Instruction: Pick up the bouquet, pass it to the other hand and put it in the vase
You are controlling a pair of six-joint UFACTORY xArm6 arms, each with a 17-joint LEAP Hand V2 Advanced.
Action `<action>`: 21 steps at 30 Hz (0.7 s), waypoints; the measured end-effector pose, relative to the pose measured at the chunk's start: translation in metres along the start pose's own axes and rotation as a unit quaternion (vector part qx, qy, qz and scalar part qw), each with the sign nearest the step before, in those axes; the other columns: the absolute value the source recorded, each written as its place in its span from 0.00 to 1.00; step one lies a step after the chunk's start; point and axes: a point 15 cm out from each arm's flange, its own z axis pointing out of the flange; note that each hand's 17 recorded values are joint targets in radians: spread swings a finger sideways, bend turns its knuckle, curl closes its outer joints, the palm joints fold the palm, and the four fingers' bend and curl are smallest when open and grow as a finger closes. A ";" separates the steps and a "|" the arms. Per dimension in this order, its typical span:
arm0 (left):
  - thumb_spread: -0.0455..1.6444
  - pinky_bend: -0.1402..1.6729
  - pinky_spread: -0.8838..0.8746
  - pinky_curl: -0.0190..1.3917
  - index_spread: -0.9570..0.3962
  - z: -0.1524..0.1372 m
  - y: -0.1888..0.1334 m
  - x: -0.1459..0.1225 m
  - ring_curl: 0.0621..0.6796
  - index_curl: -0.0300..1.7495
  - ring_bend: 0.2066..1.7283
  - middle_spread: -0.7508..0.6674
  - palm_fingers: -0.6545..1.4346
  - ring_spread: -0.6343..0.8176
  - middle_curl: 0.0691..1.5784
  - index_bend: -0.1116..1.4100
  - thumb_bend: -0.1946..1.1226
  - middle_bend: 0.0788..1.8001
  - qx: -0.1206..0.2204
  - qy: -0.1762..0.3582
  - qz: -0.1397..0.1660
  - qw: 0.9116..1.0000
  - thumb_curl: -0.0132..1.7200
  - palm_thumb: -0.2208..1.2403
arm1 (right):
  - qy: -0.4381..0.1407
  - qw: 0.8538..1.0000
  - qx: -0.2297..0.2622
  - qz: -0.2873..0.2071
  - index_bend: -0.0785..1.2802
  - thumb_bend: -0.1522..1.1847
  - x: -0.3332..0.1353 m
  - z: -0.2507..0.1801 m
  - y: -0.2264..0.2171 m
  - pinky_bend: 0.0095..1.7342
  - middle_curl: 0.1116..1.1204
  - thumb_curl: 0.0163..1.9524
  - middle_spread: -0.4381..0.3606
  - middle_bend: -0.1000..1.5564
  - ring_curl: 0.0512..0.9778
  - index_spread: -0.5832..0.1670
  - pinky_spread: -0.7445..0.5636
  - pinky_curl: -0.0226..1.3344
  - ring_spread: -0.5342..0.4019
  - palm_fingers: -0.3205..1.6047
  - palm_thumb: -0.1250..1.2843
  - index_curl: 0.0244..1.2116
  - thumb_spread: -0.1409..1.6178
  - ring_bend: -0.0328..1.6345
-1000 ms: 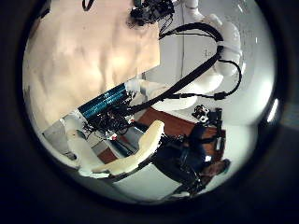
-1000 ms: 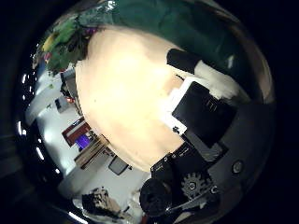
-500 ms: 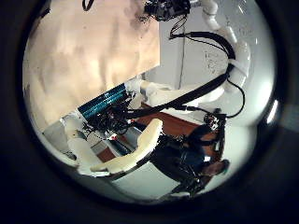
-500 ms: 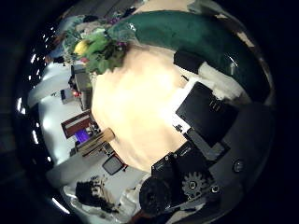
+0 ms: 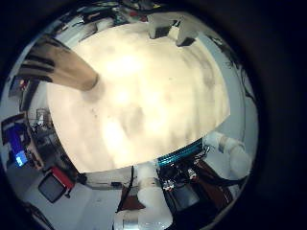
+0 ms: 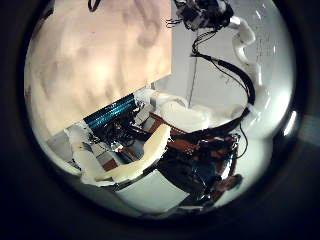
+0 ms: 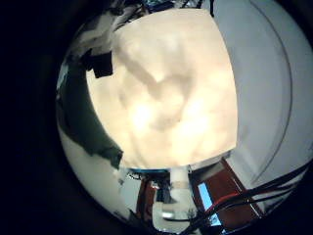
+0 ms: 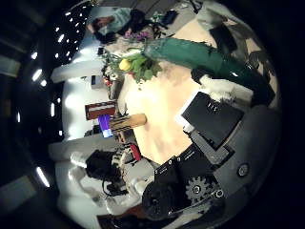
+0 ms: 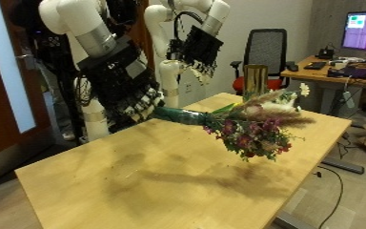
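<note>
Outside view: bouquet (image 9: 249,126) now lifted higher.

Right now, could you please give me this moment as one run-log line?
right hand: grips bouquet by stem, above table | left hand: open, empty | vase: upright on table, no bouquet | handover: not yet

The bouquet (image 8: 167,55) lies close across the palm, its dark green wrapped stem running past the right hand's (image 8: 205,143) black and white fingers (image 8: 212,113). Its yellow and pink blooms hang over the pale table (image 8: 162,100). A vase (image 8: 127,122) stands near the table's edge.
</note>
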 end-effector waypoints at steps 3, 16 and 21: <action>0.56 0.18 0.76 0.21 0.93 -0.001 -0.005 0.000 0.22 0.20 0.18 0.76 0.40 0.77 0.18 0.19 0.12 0.11 0.001 0.009 -0.002 1.000 0.18 0.37 | -0.041 0.999 0.012 -0.011 0.72 0.12 -0.011 -0.015 0.011 0.77 0.77 0.45 0.34 0.83 0.67 0.30 0.39 0.54 0.36 0.75 0.96 0.96 0.44 0.86; 0.57 0.18 0.76 0.21 0.93 -0.010 -0.001 0.005 0.22 0.20 0.18 0.76 0.40 0.77 0.18 0.19 0.13 0.10 0.010 0.010 0.005 1.000 0.18 0.37 | 0.043 0.996 -0.062 0.045 0.56 0.07 0.050 0.004 0.063 0.68 0.67 0.39 0.31 0.72 0.59 0.31 0.24 0.49 0.32 0.67 0.66 0.87 0.54 0.80; 0.57 0.18 0.76 0.21 0.93 -0.007 0.001 0.004 0.22 0.20 0.18 0.77 0.40 0.77 0.18 0.19 0.12 0.10 0.005 0.010 0.006 1.000 0.18 0.37 | 0.079 0.989 -0.102 0.077 0.44 0.10 0.090 0.063 0.076 0.45 0.57 0.32 0.31 0.61 0.48 0.36 0.40 0.41 0.38 0.26 0.64 0.74 0.66 0.65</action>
